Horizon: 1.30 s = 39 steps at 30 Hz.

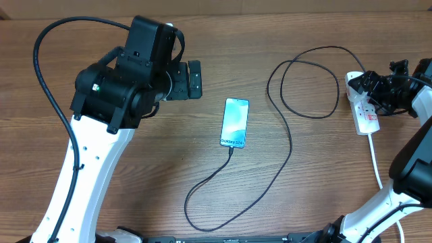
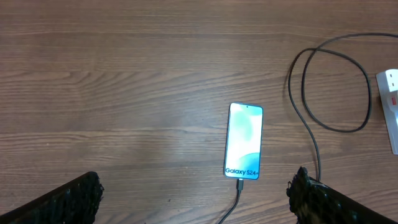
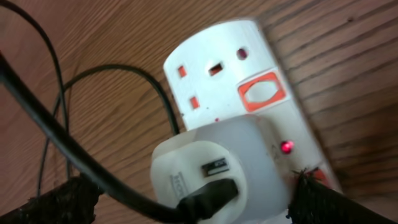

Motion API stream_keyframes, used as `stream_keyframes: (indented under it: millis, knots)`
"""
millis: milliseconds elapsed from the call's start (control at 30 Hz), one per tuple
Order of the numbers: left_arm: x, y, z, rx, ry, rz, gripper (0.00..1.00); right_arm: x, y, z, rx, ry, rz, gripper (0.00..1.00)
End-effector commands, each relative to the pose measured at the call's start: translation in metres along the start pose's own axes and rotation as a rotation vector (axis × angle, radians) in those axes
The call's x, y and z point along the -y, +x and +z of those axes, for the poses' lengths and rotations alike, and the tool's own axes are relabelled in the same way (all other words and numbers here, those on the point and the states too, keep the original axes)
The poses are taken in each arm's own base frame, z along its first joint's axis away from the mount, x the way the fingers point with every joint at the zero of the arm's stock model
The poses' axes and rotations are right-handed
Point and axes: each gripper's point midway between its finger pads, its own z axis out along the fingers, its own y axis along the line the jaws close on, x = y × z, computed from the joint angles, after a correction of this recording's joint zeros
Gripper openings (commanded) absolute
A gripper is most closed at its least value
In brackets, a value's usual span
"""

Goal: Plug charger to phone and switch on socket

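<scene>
- The phone (image 1: 235, 122) is lying flat near the middle of the wooden table (image 1: 169, 169). Its blue-teal screen is facing up, with the "Galaxy" lettering at the near end.
- The charger (image 1: 291, 142) is running out from the phone's near edge, where its connector tip (image 2: 239, 183) is sitting against the port. It is curving toward the near side, then sweeping right and far into a loose loop before reaching the socket (image 1: 368, 118).
- The socket is lying at the right side of the table, well apart from the phone. Its white cord (image 1: 375, 162) is trailing toward the near edge.
- In the right wrist view a white adapter block (image 3: 242, 149) is sitting in one outlet, with the black cable plugged into its face.
- A small red light (image 3: 286, 147) is glowing beside the block, and an orange-red switch (image 3: 262, 92) is showing next to the free outlet.
- The right gripper (image 3: 196, 183) is hanging just above the socket with its claw spread wide, one finger on each side of the adapter block. It is gripping nothing. Whether a finger is touching the strip, I cannot tell.
- The left gripper (image 2: 196, 183) is hovering over the table to the left of the phone, claw wide and empty.
</scene>
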Motion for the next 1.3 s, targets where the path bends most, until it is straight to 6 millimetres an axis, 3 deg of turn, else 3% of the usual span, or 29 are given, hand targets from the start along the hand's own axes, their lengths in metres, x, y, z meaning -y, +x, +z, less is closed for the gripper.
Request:
stream_keyframes:
  millis: [0,333,500,800,1067,1267]
  knots:
    - [0.000,-0.003,0.001,0.006,-0.009,0.029,0.99,-0.006,0.027,0.023,-0.099,-0.066,0.062,1.00]
    - [0.000,-0.003,0.001,0.006,-0.009,0.028,0.99,-0.003,0.026,0.023,-0.097,-0.051,0.071,1.00]
    - [0.000,-0.003,0.001,0.006,-0.009,0.028,0.99,0.012,0.019,0.016,-0.085,0.063,0.146,1.00]
    - [0.000,-0.003,0.001,0.006,-0.009,0.029,0.99,0.016,-0.021,-0.035,-0.042,0.266,0.169,1.00]
    - [0.000,-0.003,0.001,0.006,-0.009,0.028,0.99,-0.021,-0.047,-0.096,0.048,0.269,0.149,1.00]
    - [0.000,-0.003,0.001,0.006,-0.009,0.028,0.99,-0.047,-0.046,-0.149,0.144,0.290,0.145,1.00]
